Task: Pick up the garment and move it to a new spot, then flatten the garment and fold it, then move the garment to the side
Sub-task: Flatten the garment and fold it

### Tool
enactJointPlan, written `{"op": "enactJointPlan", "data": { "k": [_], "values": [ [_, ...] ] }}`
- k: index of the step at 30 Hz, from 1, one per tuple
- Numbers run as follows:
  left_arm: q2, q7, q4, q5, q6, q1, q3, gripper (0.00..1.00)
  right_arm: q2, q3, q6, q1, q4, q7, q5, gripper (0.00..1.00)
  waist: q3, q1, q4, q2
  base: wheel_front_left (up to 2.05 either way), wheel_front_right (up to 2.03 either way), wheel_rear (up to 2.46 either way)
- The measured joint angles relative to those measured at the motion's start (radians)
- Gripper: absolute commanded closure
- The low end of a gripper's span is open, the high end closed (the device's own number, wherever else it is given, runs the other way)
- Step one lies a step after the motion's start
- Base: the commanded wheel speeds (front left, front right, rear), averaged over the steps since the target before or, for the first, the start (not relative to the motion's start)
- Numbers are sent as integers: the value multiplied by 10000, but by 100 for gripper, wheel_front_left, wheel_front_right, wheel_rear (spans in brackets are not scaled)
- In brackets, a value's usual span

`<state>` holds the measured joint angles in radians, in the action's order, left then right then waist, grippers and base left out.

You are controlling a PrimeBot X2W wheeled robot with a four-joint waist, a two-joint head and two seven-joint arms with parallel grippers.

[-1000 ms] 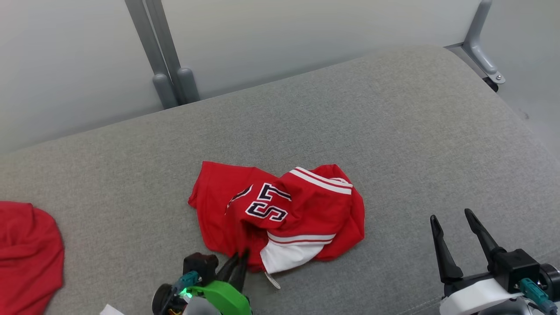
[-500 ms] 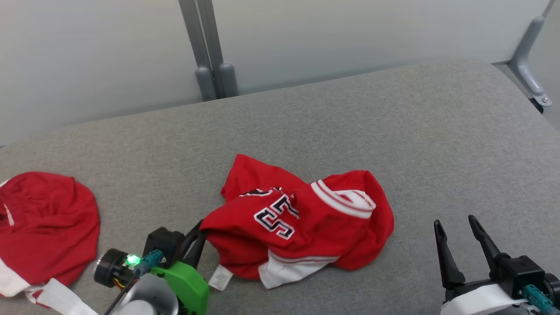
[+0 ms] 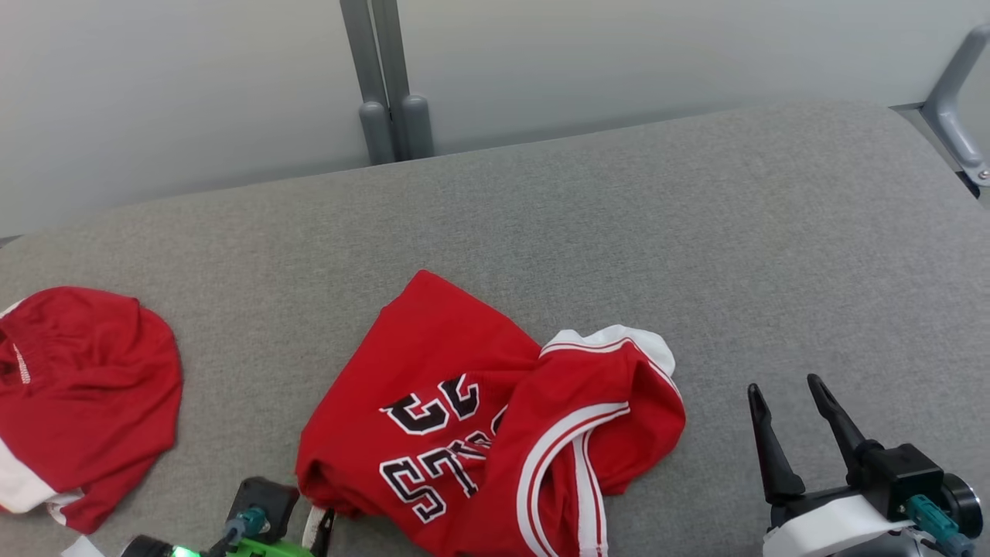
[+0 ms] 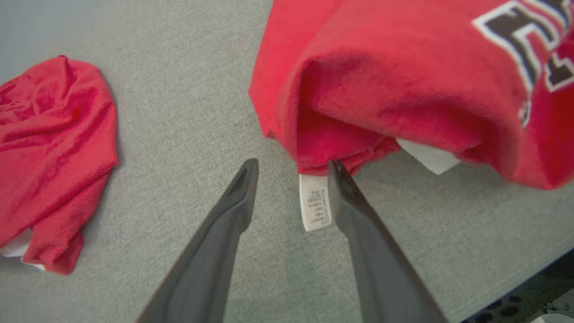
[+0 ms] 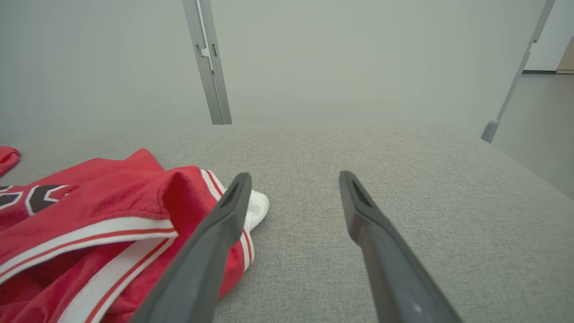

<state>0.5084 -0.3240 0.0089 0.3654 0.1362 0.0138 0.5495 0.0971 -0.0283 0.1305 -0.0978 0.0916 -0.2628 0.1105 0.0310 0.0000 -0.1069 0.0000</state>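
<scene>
You are looking down at a crumpled red jersey [image 3: 479,418] that is lying on the grey cushion [image 3: 696,232], close to its front edge and a little left of the middle. The dark, white-edged lettering is facing up. A sleeve or armhole with white and red banding is folding over the jersey's right side, and a white trim is showing at its far right corner.

Your left gripper [image 4: 292,165] is sitting at the front edge, right at the jersey's near left corner, and its jaws are standing apart with nothing clamped between them. In the left wrist view one finger's tip is meeting the red hem, while the other finger [image 4: 233,211] is hanging over bare cushion. A white care label [image 4: 315,202] is dangling from the hem into the gap between the two fingers. Whether that tip is pressing on the cloth is something you cannot tell from here.

Your right gripper [image 3: 785,387] is hovering near the front right part of the cushion, apart from the jersey's right side. Its jaws are also spread wide and holding nothing.

A second red garment [image 3: 85,387] is lying bunched at the cushion's left edge, well apart from the jersey. Two grey metal posts [image 3: 390,77] are rising behind the back edge, and a grey bracket [image 3: 955,108] is standing off the back right corner
</scene>
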Motion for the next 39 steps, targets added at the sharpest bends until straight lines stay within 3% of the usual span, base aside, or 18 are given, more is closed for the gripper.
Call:
{"op": "enactJointPlan", "data": {
  "k": [4, 7, 12, 14, 20, 23, 27, 28, 29, 32, 39],
  "values": [
    [102, -428, -284, 286, 337, 650, -128, 0, 46, 224, 0, -130, -6, 0, 21, 0, 25, 0, -253, 0, 0, 0, 0],
    [245, -779, -1383, 596, 380, 1117, -86, 0, 77, 301, 0, -263, -6, 0, 29, 0, 11, 0, -357, 0, 0, 0, 0],
    [-188, -1244, -3365, 736, -104, 839, 614, 0, 90, 130, 0, -206, -19, 0, 36, 0, 34, 0, -490, 0, 0, 0, 0],
    [-836, -1302, -3407, 849, -355, 258, 991, 0, 79, 10, 0, -61, -21, 0, 36, 0, 81, 0, -563, 0, 0, 0, 0],
    [-2685, -1039, -646, 295, -761, -1708, 1896, 0, 81, -424, 0, 361, 40, 0, 77, 0, 217, 0, -890, 0, 0, 0, 0],
    [-3271, -786, 794, 27, -836, -2609, 1979, 0, 75, -458, 0, 495, 54, 0, 107, 0, 303, 0, -1165, 0, 0, 0, 0],
    [-3538, -439, 2606, -489, -903, -3590, 2105, 0, 15, -462, 0, 529, 94, 0, 128, 0, 459, 0, -1572, 0, 0, 0, 0],
    [-3576, -431, 2963, -529, -1014, -3750, 2169, 16, 4, -439, 0, 527, 107, 0, 130, 0, 493, 0, -1654, 0, 0, 0, 0],
    [-3703, -451, 3415, -401, -1204, -3856, 2236, 100, -17, -428, 0, 520, 125, 0, 144, 0, 536, 0, -1756, 0, 0, 0, 0],
    [-3871, -353, 4358, -301, -1532, -3992, 2347, 100, -96, -443, 0, 509, 157, 0, 174, 0, 644, 0, -2023, 0, 0, 0, 0],
    [-4320, 1354, 4510, 729, -1396, -5093, 997, 100, -219, -479, 0, 583, 134, 0, 203, 0, 878, 0, -2510, 0, 0, 0, 0]
  ]
}}
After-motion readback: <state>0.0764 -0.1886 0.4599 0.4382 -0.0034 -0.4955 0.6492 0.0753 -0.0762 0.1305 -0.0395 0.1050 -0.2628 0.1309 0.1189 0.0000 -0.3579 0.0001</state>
